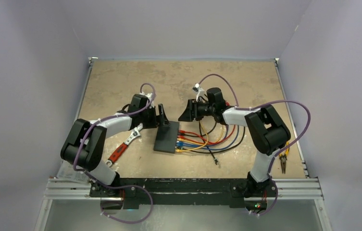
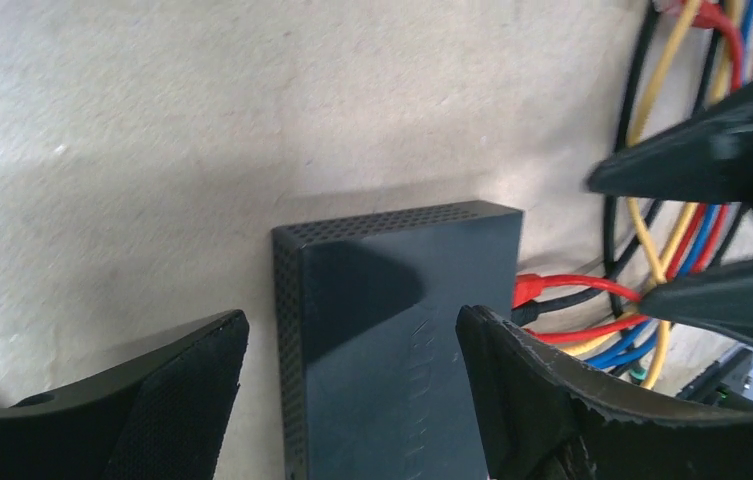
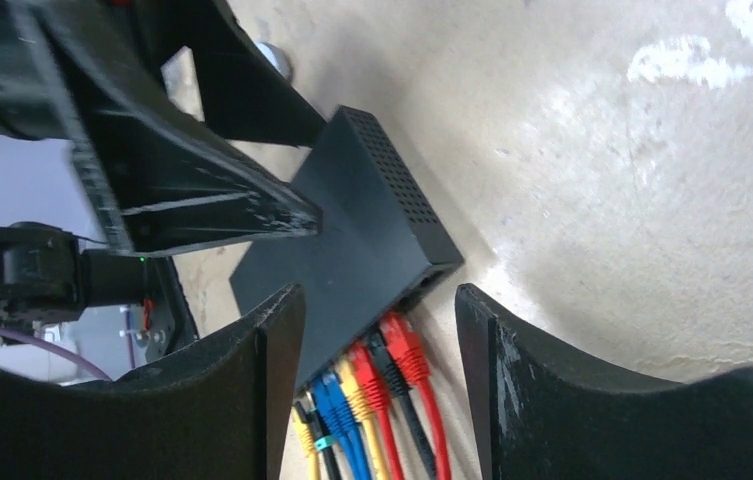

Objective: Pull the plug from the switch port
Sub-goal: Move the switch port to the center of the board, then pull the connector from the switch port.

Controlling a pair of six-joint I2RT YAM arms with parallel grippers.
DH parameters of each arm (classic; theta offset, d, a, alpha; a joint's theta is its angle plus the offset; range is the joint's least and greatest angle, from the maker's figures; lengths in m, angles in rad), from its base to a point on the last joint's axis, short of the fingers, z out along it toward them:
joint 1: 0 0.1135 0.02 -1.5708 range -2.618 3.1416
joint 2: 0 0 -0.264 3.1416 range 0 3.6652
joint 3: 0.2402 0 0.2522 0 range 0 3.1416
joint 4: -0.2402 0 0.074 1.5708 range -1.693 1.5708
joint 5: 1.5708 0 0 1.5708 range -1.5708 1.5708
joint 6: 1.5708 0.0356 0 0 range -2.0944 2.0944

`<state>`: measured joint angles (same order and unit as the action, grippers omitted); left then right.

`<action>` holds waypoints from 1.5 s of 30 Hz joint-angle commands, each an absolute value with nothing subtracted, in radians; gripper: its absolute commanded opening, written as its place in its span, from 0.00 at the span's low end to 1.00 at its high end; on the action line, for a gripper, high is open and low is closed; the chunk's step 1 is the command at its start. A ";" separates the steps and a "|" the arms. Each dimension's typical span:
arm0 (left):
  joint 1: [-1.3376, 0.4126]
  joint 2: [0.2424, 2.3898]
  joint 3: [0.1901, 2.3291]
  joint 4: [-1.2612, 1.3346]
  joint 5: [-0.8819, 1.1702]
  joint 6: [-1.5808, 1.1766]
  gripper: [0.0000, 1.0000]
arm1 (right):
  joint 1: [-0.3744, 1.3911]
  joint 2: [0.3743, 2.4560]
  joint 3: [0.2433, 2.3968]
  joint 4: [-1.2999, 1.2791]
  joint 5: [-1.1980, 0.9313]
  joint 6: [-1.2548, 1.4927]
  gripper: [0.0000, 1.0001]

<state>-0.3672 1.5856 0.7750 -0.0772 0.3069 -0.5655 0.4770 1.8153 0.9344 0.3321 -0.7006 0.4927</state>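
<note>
Red and blue plugs (image 3: 370,368) all sit in the switch (image 3: 372,230); we judge nothing pulled, left gripper (image 2: 352,320) and right gripper (image 3: 380,300) spread empty.

In the left wrist view the bottom edge cuts off the switch (image 2: 402,340), and a finger of the left tool (image 2: 352,318) hides most of its sockets. From above, the plugs (image 1: 181,140) are too small to match to sockets.

Near-edge layout
A red-handled steel wrench (image 1: 123,147) lies left of the flat black box switch (image 1: 168,137); coloured cable plugs (image 1: 181,140) enter its right side; yellow-handled pliers (image 1: 283,159) lie at the right edge.
</note>
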 commanded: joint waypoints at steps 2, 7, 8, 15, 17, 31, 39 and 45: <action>-0.366 1.676 0.718 0.052 0.396 -0.579 0.78 | 0.483 1.880 0.878 0.381 -0.766 0.485 0.57; -0.379 1.732 0.737 0.083 0.420 -0.575 0.72 | 0.498 1.872 0.780 0.475 -0.834 0.546 0.48; -0.380 1.738 0.743 0.082 0.425 -0.575 0.69 | 0.503 1.872 0.770 0.490 -0.848 0.556 0.48; -0.388 1.705 0.790 -0.014 0.345 -0.528 0.68 | 0.516 1.848 0.742 0.544 -0.855 0.606 0.49; -0.388 1.675 0.797 -0.073 0.281 -0.507 0.71 | 0.513 1.841 0.744 0.534 -0.840 0.609 0.53; -0.395 1.545 0.730 -0.227 0.237 -0.446 0.74 | 0.444 1.849 0.679 0.649 -0.873 0.650 0.63; -0.412 1.563 0.663 -0.160 0.277 -0.486 0.68 | 0.442 1.969 0.656 0.816 -0.957 0.722 0.56; -0.422 1.592 0.663 -0.152 0.276 -0.489 0.62 | 0.441 2.054 0.676 0.901 -0.981 0.765 0.47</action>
<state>-0.4068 1.5303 0.7071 -0.0662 0.2649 -0.4793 0.4393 1.9945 0.6785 0.8562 -0.9581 0.7433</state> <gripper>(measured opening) 0.642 0.488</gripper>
